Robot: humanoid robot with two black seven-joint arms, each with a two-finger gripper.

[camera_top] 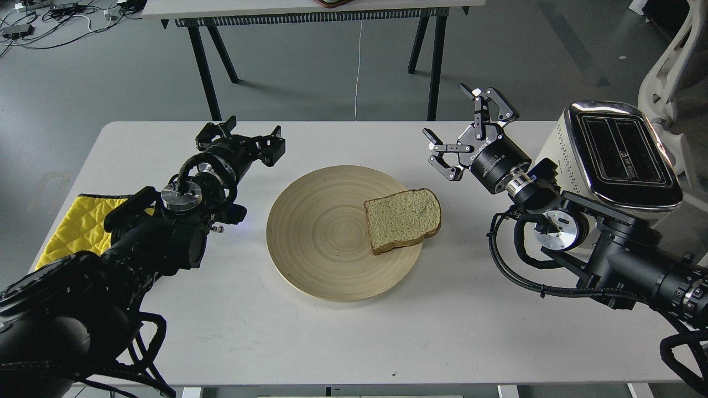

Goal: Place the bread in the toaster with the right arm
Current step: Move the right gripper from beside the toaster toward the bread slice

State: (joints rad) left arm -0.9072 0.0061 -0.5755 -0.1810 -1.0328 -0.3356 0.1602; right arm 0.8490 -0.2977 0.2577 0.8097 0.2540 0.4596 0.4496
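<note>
The bread (402, 220), a pale tan slice with a brown crust, lies flat on the right side of a round wooden plate (315, 237), its edge overhanging the rim. The cream-white toaster (619, 149) with a chrome top stands at the table's right edge, both slots showing empty. My right gripper (462, 130) hovers open above the table, between the bread and the toaster, up and to the right of the slice, holding nothing. My left gripper (243, 138) stands open over the table left of the plate, empty.
A yellow quilted cloth (77, 221) lies at the table's left edge under my left arm. Beyond the white table (354, 342) stand another table's black legs (204, 66), a hanging white cord, and a white chair (675, 61) at the far right.
</note>
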